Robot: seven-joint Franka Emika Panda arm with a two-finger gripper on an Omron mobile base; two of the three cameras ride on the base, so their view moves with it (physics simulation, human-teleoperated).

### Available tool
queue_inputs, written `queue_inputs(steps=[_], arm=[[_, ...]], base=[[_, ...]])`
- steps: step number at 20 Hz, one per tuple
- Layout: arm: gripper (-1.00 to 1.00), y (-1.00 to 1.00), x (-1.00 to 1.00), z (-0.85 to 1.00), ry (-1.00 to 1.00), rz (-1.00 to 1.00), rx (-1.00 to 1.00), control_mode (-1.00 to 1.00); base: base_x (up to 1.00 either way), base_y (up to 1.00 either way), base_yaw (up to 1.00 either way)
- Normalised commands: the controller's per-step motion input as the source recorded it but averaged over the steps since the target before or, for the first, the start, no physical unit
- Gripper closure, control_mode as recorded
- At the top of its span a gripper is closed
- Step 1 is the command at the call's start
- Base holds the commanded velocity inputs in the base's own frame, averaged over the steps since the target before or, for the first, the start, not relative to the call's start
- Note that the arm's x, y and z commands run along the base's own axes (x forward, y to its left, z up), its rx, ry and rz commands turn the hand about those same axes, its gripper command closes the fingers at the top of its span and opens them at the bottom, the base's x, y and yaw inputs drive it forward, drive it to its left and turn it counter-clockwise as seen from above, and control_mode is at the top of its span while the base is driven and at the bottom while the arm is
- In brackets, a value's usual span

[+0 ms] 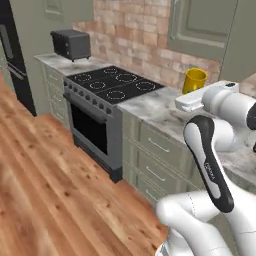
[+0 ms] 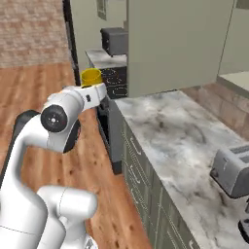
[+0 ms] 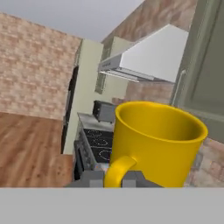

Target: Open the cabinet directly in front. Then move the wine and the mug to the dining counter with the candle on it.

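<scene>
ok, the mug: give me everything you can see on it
The mug is a plain yellow-orange cup, glossy like glazed ceramic, with a wide round rim, an interior that looks empty as far as it shows, and one loop handle. It sits upright. In the hand view the handle faces the camera, with the shut pincer at its base, apparently holding it. In the left base view it is at the end of the arm, in front of the brick wall and over the marble worktop beside the stove.

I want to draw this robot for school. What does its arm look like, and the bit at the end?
The arm is glossy white with fat rounded segments and black bands at the joints; one joint shows a round black cap. Small grey lettering runs along a black band. The end effector is grey and blocky at its base. No loose cables show.
</scene>
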Motion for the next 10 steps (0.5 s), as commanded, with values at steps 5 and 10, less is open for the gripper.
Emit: queue_inputs(steps=[5,10], arm=[[1.0,0.0,0.0,0.0,0.0,0.0,0.0,1.0],[1.0,0.0,0.0,0.0,0.0,0.0,0.0,1.0]], base=[[-0.09,0.22,0.89],[-0.1,0.32,0.88]])
